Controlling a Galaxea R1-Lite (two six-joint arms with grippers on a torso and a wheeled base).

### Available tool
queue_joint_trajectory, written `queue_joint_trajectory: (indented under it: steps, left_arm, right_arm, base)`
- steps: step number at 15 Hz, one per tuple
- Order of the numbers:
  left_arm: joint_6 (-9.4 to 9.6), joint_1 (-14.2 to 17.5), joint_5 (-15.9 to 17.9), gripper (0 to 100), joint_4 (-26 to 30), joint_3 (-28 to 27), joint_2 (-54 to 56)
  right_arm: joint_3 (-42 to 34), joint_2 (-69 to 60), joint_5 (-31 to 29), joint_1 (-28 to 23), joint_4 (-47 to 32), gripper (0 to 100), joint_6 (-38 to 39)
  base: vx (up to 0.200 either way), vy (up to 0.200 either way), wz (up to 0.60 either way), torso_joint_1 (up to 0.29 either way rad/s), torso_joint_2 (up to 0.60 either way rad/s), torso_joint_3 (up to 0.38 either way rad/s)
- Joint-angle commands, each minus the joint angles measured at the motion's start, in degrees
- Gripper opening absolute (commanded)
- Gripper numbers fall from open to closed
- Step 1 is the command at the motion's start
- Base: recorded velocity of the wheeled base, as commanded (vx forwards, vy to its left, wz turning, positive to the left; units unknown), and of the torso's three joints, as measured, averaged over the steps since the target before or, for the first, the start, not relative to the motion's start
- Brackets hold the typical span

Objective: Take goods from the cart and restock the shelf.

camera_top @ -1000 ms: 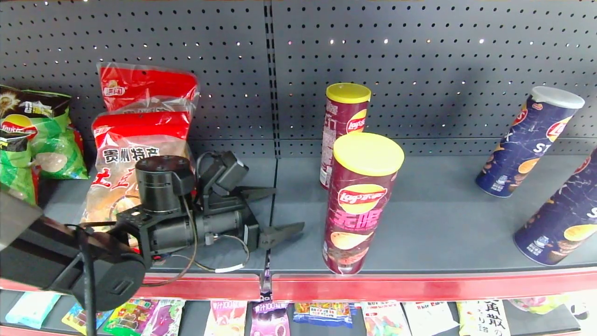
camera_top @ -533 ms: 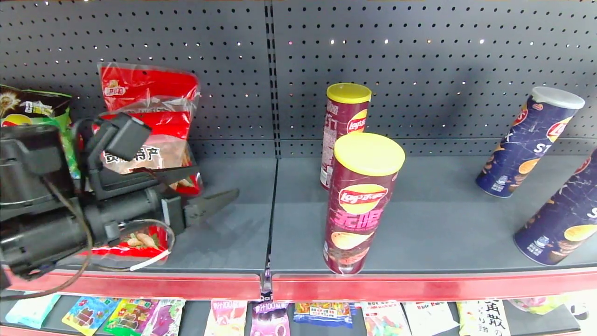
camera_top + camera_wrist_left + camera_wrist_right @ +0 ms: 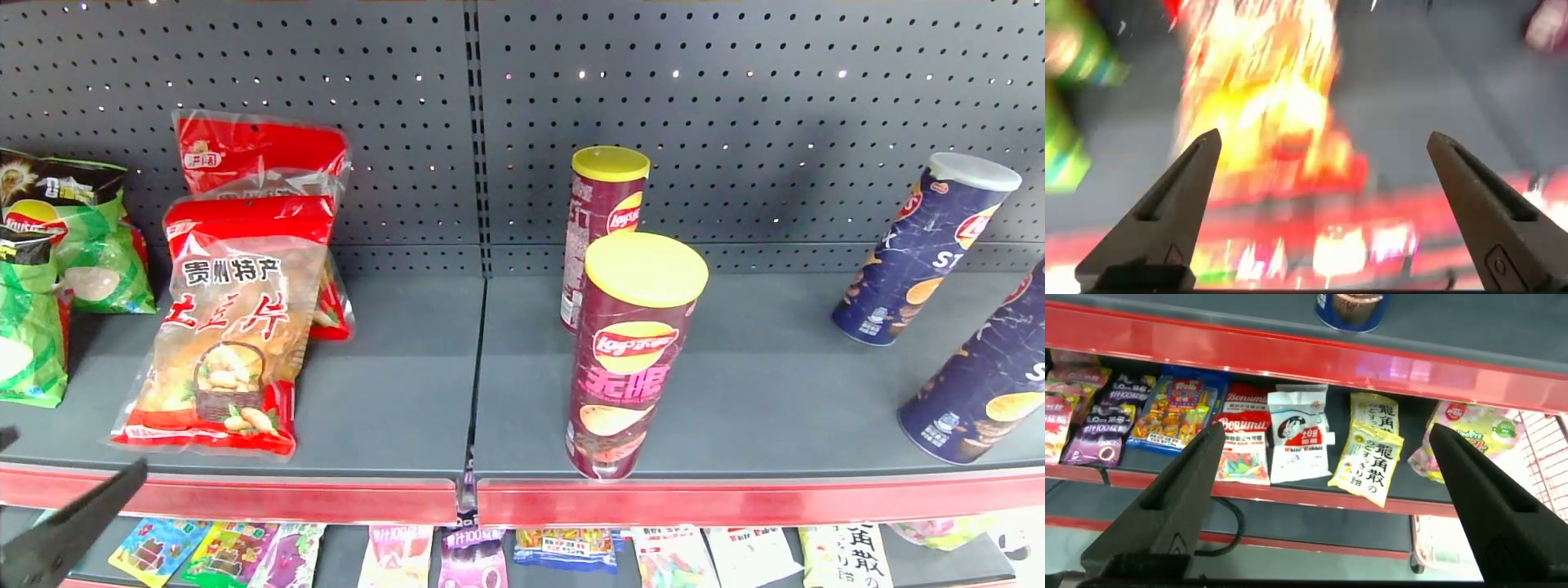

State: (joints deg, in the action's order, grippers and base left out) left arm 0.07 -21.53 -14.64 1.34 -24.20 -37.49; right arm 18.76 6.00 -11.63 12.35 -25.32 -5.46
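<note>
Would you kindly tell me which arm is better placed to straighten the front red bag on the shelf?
Probably left: the open left pincer faces the front red bag close by, while the right pincer looks at the lower shelf under a blue can.

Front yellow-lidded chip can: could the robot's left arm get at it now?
Probably yes: the left tool is open and empty, and the shelf is bare on the can's left side.
</note>
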Motion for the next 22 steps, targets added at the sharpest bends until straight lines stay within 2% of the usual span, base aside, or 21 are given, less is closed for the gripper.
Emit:
queue_joint_trajectory:
  steps: [1, 2, 3, 4, 5, 6, 7, 8, 9, 11, 12, 13, 15, 16, 17, 18, 20, 22]
  left_arm:
    - [0.81, 4.1, -2.1, 100, 28.8, 3.0, 30.4]
    - [0.81, 6.1, -2.1, 100, 30.7, 3.4, 31.8]
    - [-1.74, 7.2, -3.0, 100, 32.1, 4.7, 32.3]
    - [-2.45, 7.2, -4.2, 100, 32.1, 5.0, 32.2]
    - [-2.53, 8.0, -5.9, 100, 32.1, 6.0, 32.1]
    - [-2.97, 10.0, -6.8, 100, 32.1, 6.9, 32.1]
    - [-3.59, 12.2, -7.0, 100, 32.1, 7.1, 32.1]
    - [-4.64, 18.0, -7.0, 100, 32.1, 7.1, 31.7]
    - [-4.82, 20.7, -6.1, 100, 32.1, 7.1, 32.0]
    - [-4.12, 20.4, 1.6, 100, 28.8, 8.0, 35.6]
    - [-3.68, 21.4, 15.8, 100, 21.7, 10.5, 37.5]
    - [-3.68, 21.4, 19.2, 100, 17.0, 12.9, 37.5]
    - [-3.41, 21.4, 19.1, 100, 11.1, 17.2, 37.5]
    - [-2.89, 21.4, 16.5, 100, 8.4, 18.0, 37.5]
    - [-2.18, 21.4, 9.5, 100, 8.2, 18.4, 37.5]
    - [-1.92, 21.4, 7.6, 100, 8.1, 18.6, 37.5]
    - [-2.36, 21.4, 10.0, 100, 8.1, 18.6, 37.5]
    - [-1.66, 21.4, 13.6, 100, 8.1, 18.6, 37.5]
  right_arm:
    - [-0.1, -0.3, -0.3, 0.0, -0.1, 100, 0.1]
    - [-0.1, -0.2, -0.5, -0.4, -0.1, 100, 0.1]
    - [0.2, 1.4, -0.7, -3.0, -0.1, 100, 0.2]
    - [0.3, 3.3, -0.7, -8.1, -0.1, 100, 0.5]
    - [0.0, 4.6, 0.0, -15.5, -0.1, 100, 0.3]
    - [-0.7, 4.7, 1.5, -19.5, -0.1, 100, 0.1]
    - [-1.4, 4.2, 4.5, -21.7, 0.0, 100, 0.0]
    - [-3.4, 0.1, 12.2, -22.5, 0.4, 100, -0.2]
    - [-4.7, -0.4, 16.0, -22.3, 1.9, 100, -0.9]
    - [-9.7, -0.4, 20.0, -22.3, 11.7, 100, -0.9]
    - [-17.0, -0.4, 20.8, -22.3, 24.5, 100, -0.7]
    - [-18.2, -0.4, 21.3, -22.3, 28.1, 100, 0.5]
    - [-17.5, -0.4, 21.5, -22.3, 25.8, 100, 0.5]
    - [-17.9, -0.4, 20.3, -22.3, 26.4, 100, -1.0]
    - [-18.8, -0.4, 18.4, -22.3, 28.8, 100, -1.0]
    - [-18.8, -0.4, 18.0, -22.3, 28.4, 100, -0.3]
    - [-18.8, -0.4, 20.2, -22.3, 28.3, 100, 1.8]
    - [-18.8, -0.4, 20.4, -22.3, 28.3, 100, 2.2]
  base:
    - [0.000, 0.000, 0.00, 0.000, 0.00, 0.000]
    - [0.000, 0.000, 0.00, 0.000, 0.00, 0.000]
    - [0.000, 0.000, 0.00, 0.000, 0.00, 0.000]
    - [0.000, 0.000, 0.00, 0.000, 0.00, 0.000]
    - [0.000, 0.000, 0.00, 0.000, 0.00, 0.000]
    - [0.000, 0.000, 0.00, 0.000, 0.00, 0.000]
    - [0.000, 0.000, 0.00, 0.000, 0.00, 0.000]
    - [0.000, 0.000, 0.00, 0.000, 0.00, 0.000]
    - [0.000, 0.000, 0.00, 0.000, 0.00, 0.000]
    - [0.000, 0.000, 0.00, 0.000, 0.00, 0.000]
    - [0.000, 0.000, 0.00, 0.000, 0.00, 0.000]
    - [0.000, 0.000, 0.00, 0.000, 0.00, 0.000]
    - [0.000, 0.000, 0.00, 0.000, 0.00, 0.000]
    - [0.000, 0.000, 0.00, 0.000, 0.00, 0.000]
    - [0.000, 0.000, 0.00, 0.000, 0.00, 0.000]
    - [0.000, 0.000, 0.00, 0.000, 0.00, 0.000]
    - [0.000, 0.000, 0.00, 0.000, 0.00, 0.000]
    - [0.000, 0.000, 0.00, 0.000, 0.00, 0.000]
